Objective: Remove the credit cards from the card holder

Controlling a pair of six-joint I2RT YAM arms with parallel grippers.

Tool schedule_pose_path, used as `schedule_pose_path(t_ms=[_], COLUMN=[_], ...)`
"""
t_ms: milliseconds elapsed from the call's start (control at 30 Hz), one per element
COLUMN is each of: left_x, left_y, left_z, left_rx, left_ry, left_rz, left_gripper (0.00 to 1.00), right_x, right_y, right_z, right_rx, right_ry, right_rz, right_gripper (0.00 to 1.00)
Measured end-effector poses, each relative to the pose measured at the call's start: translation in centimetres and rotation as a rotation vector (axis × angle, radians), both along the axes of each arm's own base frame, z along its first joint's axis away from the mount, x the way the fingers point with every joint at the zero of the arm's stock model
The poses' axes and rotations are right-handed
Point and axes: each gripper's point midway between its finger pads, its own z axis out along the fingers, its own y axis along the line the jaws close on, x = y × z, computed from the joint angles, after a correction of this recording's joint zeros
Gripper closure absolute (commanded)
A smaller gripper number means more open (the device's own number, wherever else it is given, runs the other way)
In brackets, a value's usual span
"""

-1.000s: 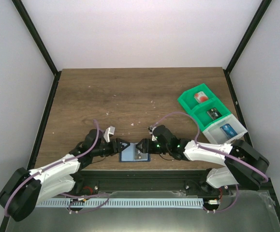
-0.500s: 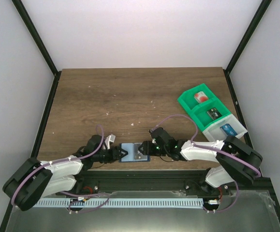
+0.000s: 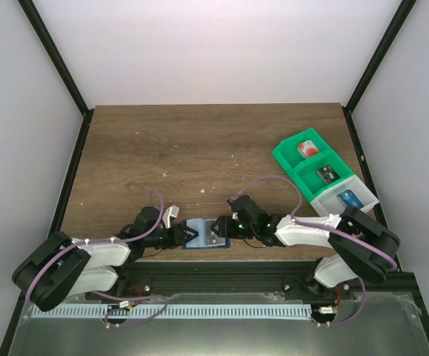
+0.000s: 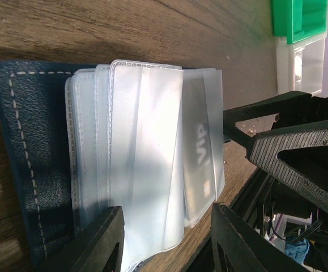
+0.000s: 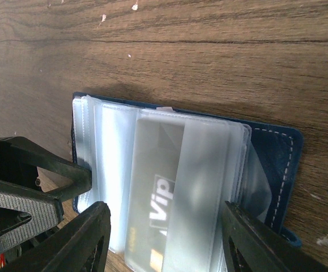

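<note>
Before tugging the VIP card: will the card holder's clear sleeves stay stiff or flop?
Probably floppy: the clear sleeves fan out unevenly and bow. Likely slick too, given their glossy sheen. The thin card holder may slide unless pinned.

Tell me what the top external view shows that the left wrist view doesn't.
Only top external: a red-pink card, a dark grey card and a blue card lying one each in the green and white plastic bins. Only left wrist: the clear plastic sleeves, a pale card printed VIP inside one, white stitching on the cover. Both: the open navy-blue bifold card holder on the brown wooden table, with the right gripper at its edge.
</note>
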Motion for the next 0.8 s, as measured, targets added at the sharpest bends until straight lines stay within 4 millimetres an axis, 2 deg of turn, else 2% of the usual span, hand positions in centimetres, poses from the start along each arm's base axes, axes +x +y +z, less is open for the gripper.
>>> schedule_pose_path(t_ms=[367, 800], left_x=[0.1, 0.1], left_y=[-0.1, -0.1], left_z=[0.0, 0.0], left_rx=[-0.003, -0.003], left_ry=[-0.002, -0.001], left_rz=[-0.001, 0.0], left_gripper=[0.56, 0.56], right_x=[-0.1, -0.3], right_y=[0.4, 0.7], right_z=[1.5, 1.9], right_rx=[0.041, 0.06], right_ry=[-0.019, -0.02], right_rz=[0.017, 0.032], right_gripper=[0.45, 0.45])
